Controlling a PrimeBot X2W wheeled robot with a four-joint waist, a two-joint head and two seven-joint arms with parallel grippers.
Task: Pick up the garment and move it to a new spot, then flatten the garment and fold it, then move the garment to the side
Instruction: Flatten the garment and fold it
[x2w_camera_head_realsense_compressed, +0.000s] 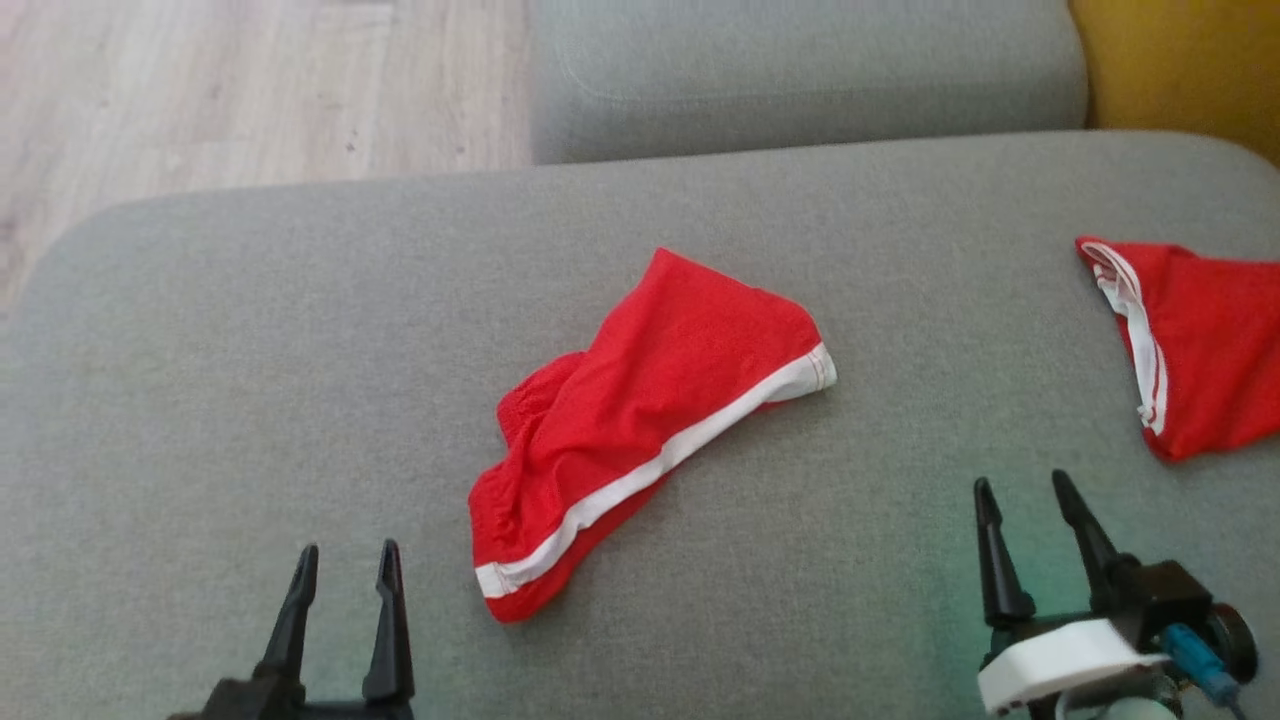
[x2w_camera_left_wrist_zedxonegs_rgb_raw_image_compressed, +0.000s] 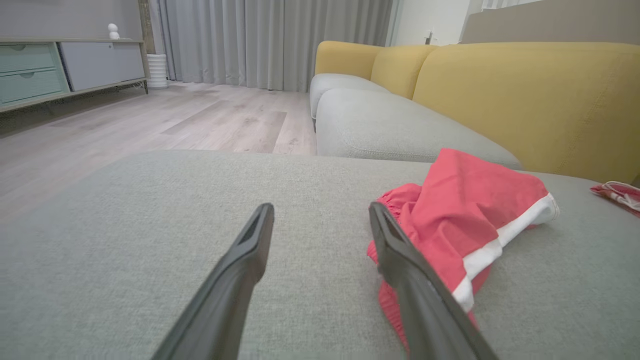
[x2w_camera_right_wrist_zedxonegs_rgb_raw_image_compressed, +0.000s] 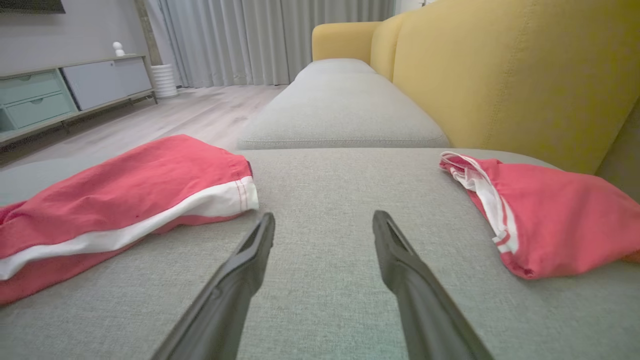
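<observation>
Our left fingers (x2w_camera_head_realsense_compressed: 390, 630) and right fingers (x2w_camera_head_realsense_compressed: 995, 560) stand spread, empty; the garment (x2w_camera_head_realsense_compressed: 640, 400) lies bunched on the cushion (x2w_camera_head_realsense_compressed: 250, 350); we judge pickup or flattening comes next.

A crumpled red garment (x2w_camera_head_realsense_compressed: 640, 420) lay on the grey cushion (x2w_camera_head_realsense_compressed: 250, 350), both grippers, left (x2w_camera_head_realsense_compressed: 345, 560) and right (x2w_camera_head_realsense_compressed: 1022, 487), spread nearby, touching nothing.

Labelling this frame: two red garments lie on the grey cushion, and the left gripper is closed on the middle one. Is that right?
No: the left gripper is open, clear of the middle garment, as the head view shows. The rest holds.
</observation>
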